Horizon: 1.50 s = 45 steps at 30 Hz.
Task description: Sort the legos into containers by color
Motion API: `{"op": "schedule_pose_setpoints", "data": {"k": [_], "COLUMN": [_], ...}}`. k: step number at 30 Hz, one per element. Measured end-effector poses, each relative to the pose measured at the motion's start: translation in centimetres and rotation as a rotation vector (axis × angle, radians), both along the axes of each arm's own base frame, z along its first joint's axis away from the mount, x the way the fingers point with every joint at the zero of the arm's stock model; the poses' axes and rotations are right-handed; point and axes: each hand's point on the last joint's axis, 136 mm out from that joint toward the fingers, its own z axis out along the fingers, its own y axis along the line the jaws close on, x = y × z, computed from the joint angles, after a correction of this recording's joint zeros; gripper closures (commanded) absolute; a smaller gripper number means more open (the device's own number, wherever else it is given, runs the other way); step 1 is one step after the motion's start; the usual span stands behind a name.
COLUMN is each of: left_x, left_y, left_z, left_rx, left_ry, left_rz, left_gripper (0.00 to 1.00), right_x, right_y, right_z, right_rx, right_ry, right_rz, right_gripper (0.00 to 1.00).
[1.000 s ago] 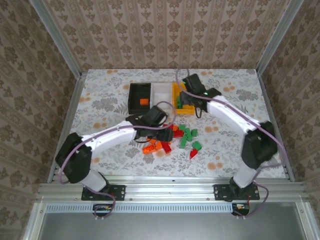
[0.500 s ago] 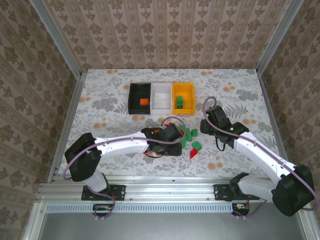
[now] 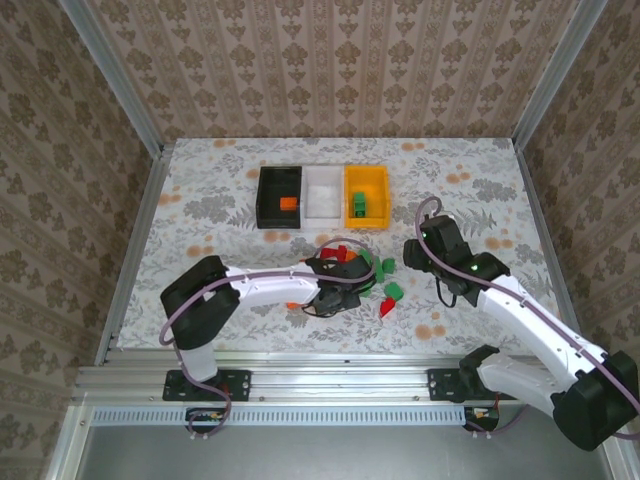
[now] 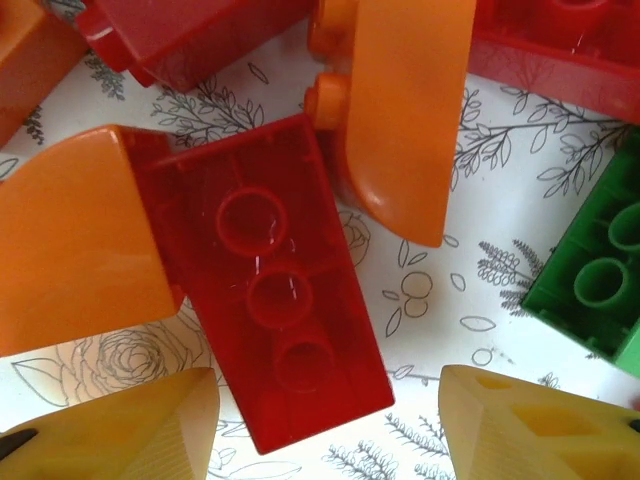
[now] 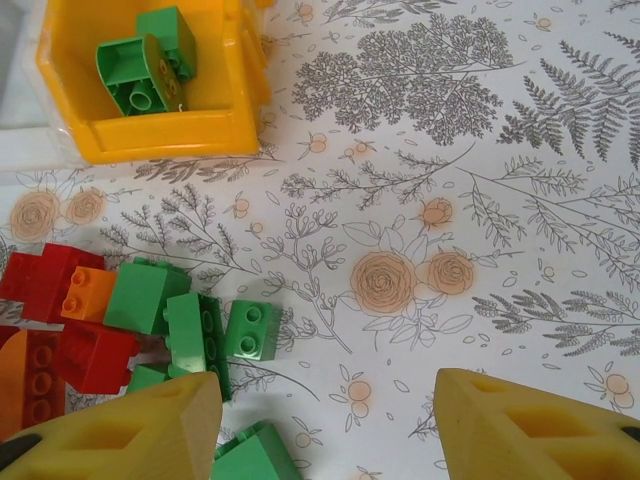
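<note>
The left gripper (image 4: 325, 410), open wide and empty, stands just over the red lego (image 4: 275, 300), whose long axis lies slanted, its near end between the jaws.

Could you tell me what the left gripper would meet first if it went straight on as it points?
Probably the upturned red brick, centred ahead of the left gripper, whose jaws stand open. An orange brick sits just beside it. Depth is unclear.
</note>
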Motion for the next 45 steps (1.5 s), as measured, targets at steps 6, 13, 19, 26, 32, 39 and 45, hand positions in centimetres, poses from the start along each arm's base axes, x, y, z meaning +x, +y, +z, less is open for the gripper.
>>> {"op": "schedule_pose_setpoints", "data": {"k": [6, 13, 19, 26, 32, 39, 45], "left_x": [1.0, 1.7, 1.6, 1.3, -1.1, 0.3, 9.9], "left_y": [0.2, 1.0, 1.3, 1.3, 0.7, -0.1, 2.1], "left_z": [0.1, -1.1, -1.2, -1.0, 1.5, 10.0, 12.6], "left_rx": [0.008, 0.045, 0.063, 0.084, 0.081, -0.059, -0.056], "left_ry": [-0.004, 0.002, 0.001, -0.029, -0.064, -0.179, -0.231], "left_rz": [0.050, 0.077, 0.069, 0.039, -0.064, -0.143, -0.089], "left_gripper": [0.49, 0.55, 0.65, 0.73, 0.73, 0.73, 0.73], "right_x": [-0.4, -0.5, -0.6, -0.7, -0.6, -0.4, -0.4], "right_y": [0.2, 0.4, 0.5, 0.6, 0.7, 0.9, 0.9], "right_z": [-0.7, -0.7, -0.5, -0.1, 0.2, 0.4, 0.0], "right_rx": [0.009, 0.018, 0.032, 0.041, 0.048, 0.056, 0.063], "right_ry": [0.018, 0.016, 0.007, -0.004, -0.017, -0.027, -0.030], "right_rz": [0.015, 0.026, 0.034, 0.037, 0.039, 0.045, 0.044], "right_gripper": [0.41, 0.41, 0.41, 0.42, 0.42, 0.42, 0.42]}}
